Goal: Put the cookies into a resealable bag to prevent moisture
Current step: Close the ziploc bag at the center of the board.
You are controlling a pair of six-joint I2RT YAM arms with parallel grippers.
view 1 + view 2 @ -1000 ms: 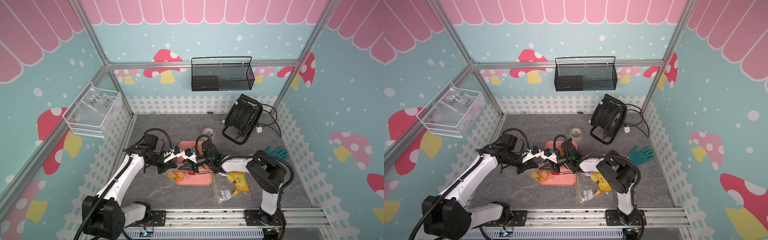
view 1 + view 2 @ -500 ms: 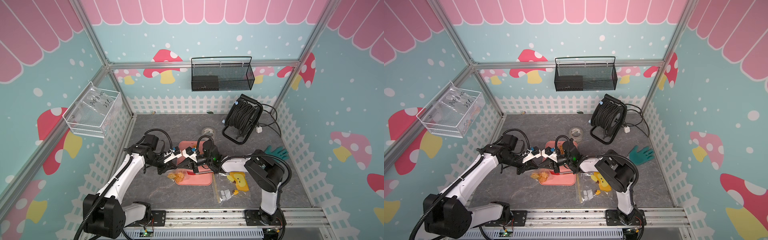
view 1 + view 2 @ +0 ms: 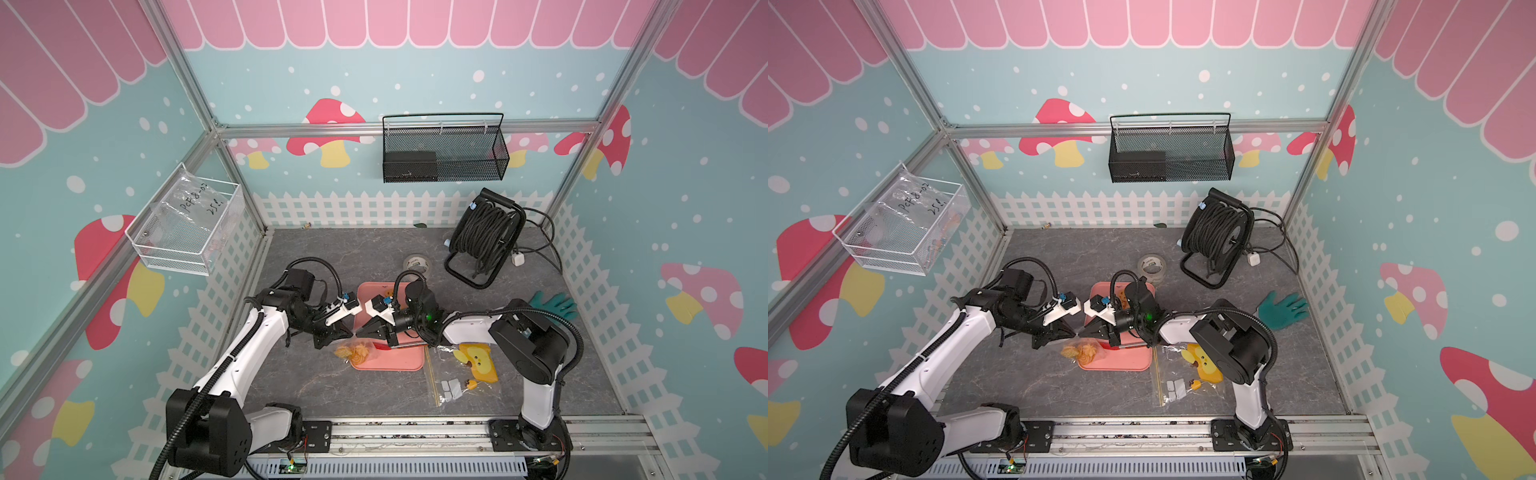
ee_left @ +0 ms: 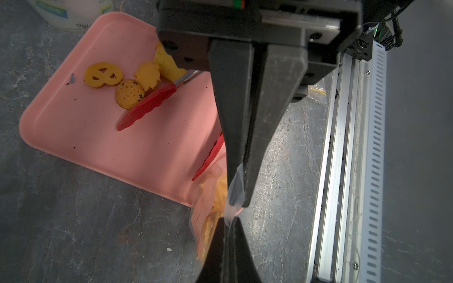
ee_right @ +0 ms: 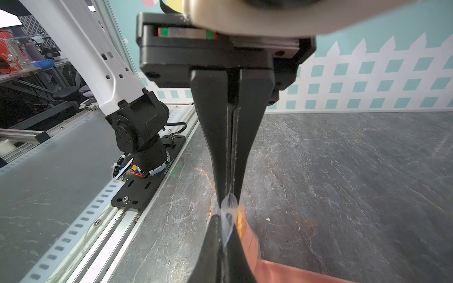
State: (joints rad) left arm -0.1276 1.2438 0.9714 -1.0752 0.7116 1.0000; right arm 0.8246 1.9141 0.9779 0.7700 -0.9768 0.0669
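The resealable bag (image 3: 355,350) hangs clear and small over the front left corner of the pink tray (image 3: 409,362), with golden cookies (image 3: 1082,351) inside it. My left gripper (image 3: 350,333) and right gripper (image 3: 359,332) meet tip to tip above it. Each is shut on the bag's top edge (image 4: 234,193). In the left wrist view my left gripper (image 4: 228,220) pinches the clear film just below the right gripper (image 4: 239,201). Loose cookies (image 4: 129,94) lie on the tray (image 4: 73,127). The right wrist view shows my right gripper (image 5: 224,219) gripping the bag (image 5: 248,236).
Red tongs (image 4: 147,107) lie in the tray beside the loose cookies. A larger clear bag with a yellow face item (image 3: 476,361) lies right of the tray. A tape roll (image 3: 417,262), a cable reel (image 3: 484,237) and a green glove (image 3: 555,303) sit behind.
My right gripper's jaws have drawn fully shut on the bag's top edge. Both arms have stayed almost where they were, tip to tip.
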